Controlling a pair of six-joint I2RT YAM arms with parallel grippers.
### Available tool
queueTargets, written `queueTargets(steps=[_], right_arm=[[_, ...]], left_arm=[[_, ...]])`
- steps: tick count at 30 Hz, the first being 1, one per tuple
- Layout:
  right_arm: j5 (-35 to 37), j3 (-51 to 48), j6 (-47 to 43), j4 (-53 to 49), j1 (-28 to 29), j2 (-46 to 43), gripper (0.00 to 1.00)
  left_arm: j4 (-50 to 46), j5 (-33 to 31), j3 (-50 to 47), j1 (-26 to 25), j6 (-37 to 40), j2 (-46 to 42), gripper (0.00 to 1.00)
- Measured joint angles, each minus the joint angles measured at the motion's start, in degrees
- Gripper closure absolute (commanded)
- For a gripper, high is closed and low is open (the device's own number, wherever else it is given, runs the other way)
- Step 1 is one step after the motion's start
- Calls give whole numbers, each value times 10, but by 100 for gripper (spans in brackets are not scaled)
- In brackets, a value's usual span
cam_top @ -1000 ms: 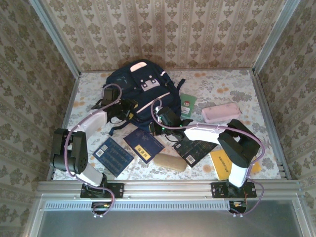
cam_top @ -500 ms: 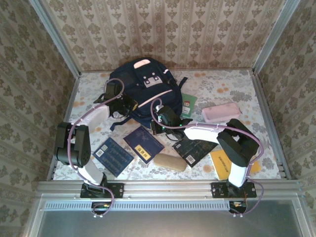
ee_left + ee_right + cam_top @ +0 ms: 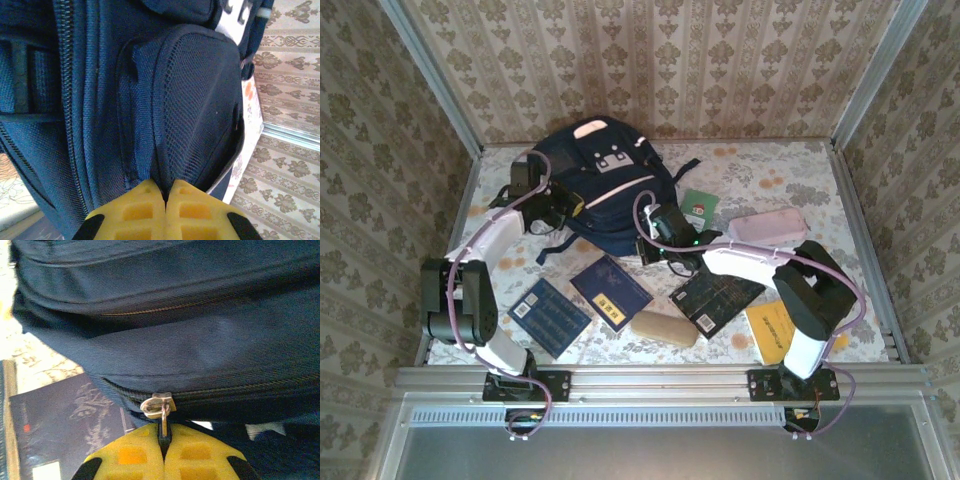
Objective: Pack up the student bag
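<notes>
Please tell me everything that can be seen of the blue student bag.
The student bag is a large navy fabric backpack with a pale pink trim stripe, pink-white front patches and dark straps. It lies front side up at the far middle of the table. Its side has a mesh pocket. The left hand is shut on fabric at that pocket's edge; the right hand is shut on a metal zipper pull.

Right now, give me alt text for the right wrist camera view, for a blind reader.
The yellow-fingered right gripper is shut on the small metal zipper pull of a navy-blue fabric backpack. A dark printed book lies lower left on the floral tablecloth.
</notes>
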Motion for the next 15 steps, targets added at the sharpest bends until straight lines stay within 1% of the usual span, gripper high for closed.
queueTargets(steps=[6, 10, 15], right_arm=[[-35, 17, -25, -32, -61, -1, 100], [-52, 53, -54, -66, -81, -1, 100], [-80, 88, -103, -96, -97, 0, 100]], left_arm=[[-25, 16, 14, 13, 19, -7, 100], [-48, 27, 32, 28, 41, -7, 100], [-108, 24, 98, 38, 103, -7, 100]])
